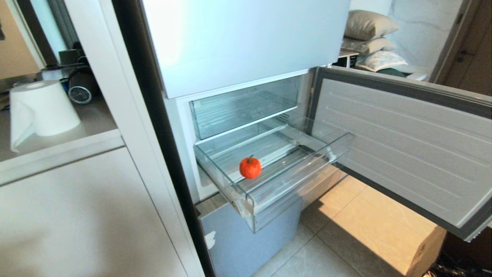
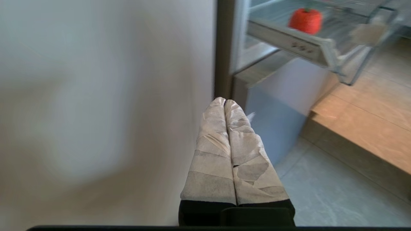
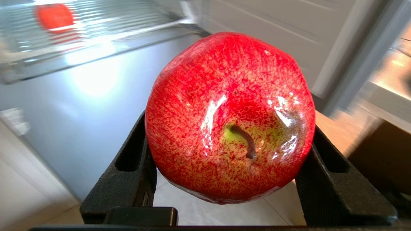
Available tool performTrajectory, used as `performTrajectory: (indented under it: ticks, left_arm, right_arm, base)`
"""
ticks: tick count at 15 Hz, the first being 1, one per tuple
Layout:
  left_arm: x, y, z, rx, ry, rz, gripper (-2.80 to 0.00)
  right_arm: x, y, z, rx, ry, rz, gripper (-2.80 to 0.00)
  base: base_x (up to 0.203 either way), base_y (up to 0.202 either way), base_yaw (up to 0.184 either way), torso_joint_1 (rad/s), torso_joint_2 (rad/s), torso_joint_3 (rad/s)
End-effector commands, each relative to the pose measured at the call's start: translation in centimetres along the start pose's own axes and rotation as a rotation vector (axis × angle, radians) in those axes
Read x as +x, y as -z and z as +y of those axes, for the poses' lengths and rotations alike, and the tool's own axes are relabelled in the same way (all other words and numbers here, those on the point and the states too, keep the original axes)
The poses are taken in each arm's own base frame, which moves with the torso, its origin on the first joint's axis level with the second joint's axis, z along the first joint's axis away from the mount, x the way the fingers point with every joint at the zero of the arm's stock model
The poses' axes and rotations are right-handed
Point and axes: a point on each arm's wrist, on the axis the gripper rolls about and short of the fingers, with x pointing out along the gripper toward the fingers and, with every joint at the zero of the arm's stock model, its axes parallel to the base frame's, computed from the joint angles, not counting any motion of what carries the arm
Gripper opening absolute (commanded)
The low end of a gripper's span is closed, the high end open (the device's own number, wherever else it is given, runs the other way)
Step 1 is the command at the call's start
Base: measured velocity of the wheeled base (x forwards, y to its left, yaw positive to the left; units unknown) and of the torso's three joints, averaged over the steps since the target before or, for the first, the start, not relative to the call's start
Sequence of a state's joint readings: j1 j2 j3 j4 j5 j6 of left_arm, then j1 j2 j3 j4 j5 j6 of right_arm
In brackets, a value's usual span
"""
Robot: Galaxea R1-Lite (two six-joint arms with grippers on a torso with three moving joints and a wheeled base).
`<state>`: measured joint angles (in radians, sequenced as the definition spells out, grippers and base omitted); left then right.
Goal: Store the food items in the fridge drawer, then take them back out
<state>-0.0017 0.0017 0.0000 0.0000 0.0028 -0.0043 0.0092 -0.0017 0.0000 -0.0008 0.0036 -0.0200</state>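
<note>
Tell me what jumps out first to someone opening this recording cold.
A glossy red speckled toy apple fills the right wrist view, clamped between the right gripper's black fingers. A small orange-red toy fruit with a green stem lies alone in the pulled-out clear plastic fridge drawer. The left gripper hangs shut beside the fridge.

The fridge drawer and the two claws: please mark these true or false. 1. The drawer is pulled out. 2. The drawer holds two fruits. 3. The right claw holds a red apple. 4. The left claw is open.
1. True: the drawer stands pulled out of the fridge.
2. False: only the orange fruit lies in it.
3. True: the right claw grips the red apple.
4. False: the left claw is shut and empty.
</note>
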Motion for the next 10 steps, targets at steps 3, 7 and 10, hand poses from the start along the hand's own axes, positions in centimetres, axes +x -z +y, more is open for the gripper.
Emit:
performTrajectory:
  ticks: [3,7,10]
  left_arm:
    - [0.0,0.0,0.0,0.000,0.000,0.001,-2.80]
    - [0.0,0.0,0.0,0.000,0.000,0.001,-2.80]
    - [0.0,0.0,0.0,0.000,0.000,0.001,-2.80]
  right_arm:
    - [0.0,-0.1,0.0,-0.041,0.007,-0.001,-2.80]
    - [1.0,-4.2,-0.3,0.048,0.140,0.067,-2.80]
    - [4.0,-7.6,-1.1,0.147,0.458,0.188,-2.80]
  base:
    - [0.003,0.006,-0.076,0.001,0.00,0.003]
    - [0.000,0.000,0.000,0.000,0.00,0.000]
    - [0.000,0.000,0.000,0.000,0.00,0.000]
